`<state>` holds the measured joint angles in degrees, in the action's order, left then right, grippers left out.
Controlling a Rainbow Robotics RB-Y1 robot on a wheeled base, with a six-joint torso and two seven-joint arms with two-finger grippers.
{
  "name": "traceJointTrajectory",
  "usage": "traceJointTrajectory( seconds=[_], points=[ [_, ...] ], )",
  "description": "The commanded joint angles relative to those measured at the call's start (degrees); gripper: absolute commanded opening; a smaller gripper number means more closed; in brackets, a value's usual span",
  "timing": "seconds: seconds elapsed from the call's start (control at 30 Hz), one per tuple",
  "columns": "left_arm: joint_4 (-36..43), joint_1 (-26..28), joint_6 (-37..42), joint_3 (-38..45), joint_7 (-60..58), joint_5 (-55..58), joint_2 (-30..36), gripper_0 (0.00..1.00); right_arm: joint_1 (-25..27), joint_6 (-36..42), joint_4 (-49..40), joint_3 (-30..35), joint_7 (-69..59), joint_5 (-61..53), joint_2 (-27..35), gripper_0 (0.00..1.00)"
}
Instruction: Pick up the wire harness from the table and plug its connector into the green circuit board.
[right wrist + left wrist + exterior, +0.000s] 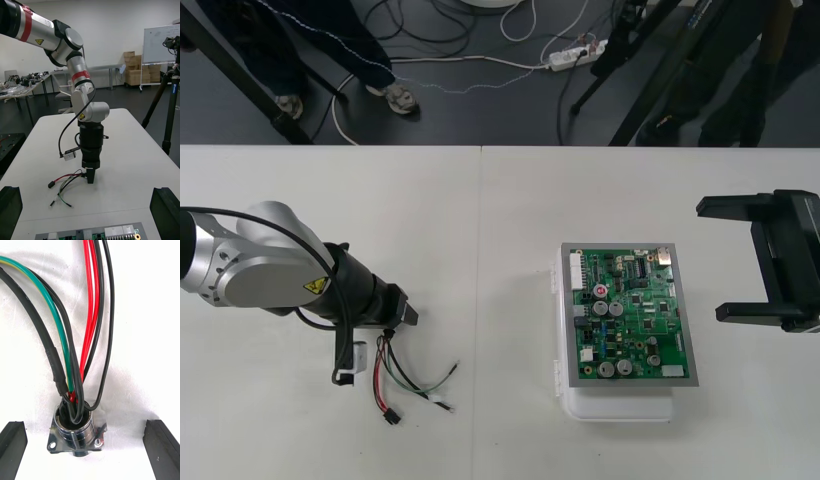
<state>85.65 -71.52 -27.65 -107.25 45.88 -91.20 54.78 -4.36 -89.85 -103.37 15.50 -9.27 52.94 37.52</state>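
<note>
- Currently we have the left fingers (pixel 13 446) spread wide, one on each side of the round metal socket (pixel 75 431), gripping nothing; the harness (pixel 405 380) lies flat on the counter (pixel 480 250), well to the left of the board (pixel 630 315).
- The socket sits nearer one finger than the other, so closing now would shove it sideways before both fingers bite, and it could spin away.
- We judge the socket an awkward end to carry by: the black plug (pixel 391 417) would dangle on limp wires, far from our grip, and we could not aim it at the board.
- A close here may catch the thin flange rather than the barrel, and smooth metal can twist or slip out.
- The red wires (pixel 89 296) and the green wire (pixel 41 296) arch up out of the socket; coming lower could trap or kink one under a finger.
- A quick lift could drag the loose ends across the counter, and they may later snag on the tall parts of the board.
- The right fingers (pixel 752 310) wait open and empty to the right of the board; any handover must pass over the board, and a low pass could knock it on its white base (pixel 620 405).
- Nothing is plugged in yet.
</note>
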Motion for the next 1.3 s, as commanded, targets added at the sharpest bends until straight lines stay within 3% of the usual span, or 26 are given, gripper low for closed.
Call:
traceJointTrajectory(
  seconds=[0.03,0.2,0.43,1.07,1.17,1.27,1.3],
  points=[
    [-2.33,1.3,3.04,0.02,5.71,-0.64,-2.84,0.91,-1.35,-0.15,-0.26,-0.12,2.67,-0.2,0.97,1.0],
    [-3.13,1.39,3.04,0.02,6.5,-1.08,-3.54,0.89,-1.35,-0.15,-0.26,-0.12,2.67,-0.2,0.97,1.0],
    [-2.77,2.62,3.04,0.02,7.03,-0.82,-3.89,0.79,-1.35,-0.15,-0.26,-0.12,2.67,-0.2,0.97,1.0],
    [0.48,4.02,3.04,0.02,8.26,-0.55,-5.21,0.78,-1.35,-0.15,-0.26,-0.12,2.67,-0.2,0.97,1.0],
    [0.92,4.11,3.04,0.02,8.35,-0.55,-5.21,0.69,-1.35,-0.15,-0.26,-0.12,2.67,-0.2,0.97,1.0],
    [1.01,4.02,3.04,0.02,8.44,-0.82,-5.21,0.46,-1.35,-0.15,-0.26,-0.12,2.67,-0.2,0.97,1.0],
    [1.01,4.02,3.04,0.02,8.53,-0.91,-5.21,0.42,-1.35,-0.15,-0.26,-0.12,2.67,-0.2,0.97,1.0]
  ],
)
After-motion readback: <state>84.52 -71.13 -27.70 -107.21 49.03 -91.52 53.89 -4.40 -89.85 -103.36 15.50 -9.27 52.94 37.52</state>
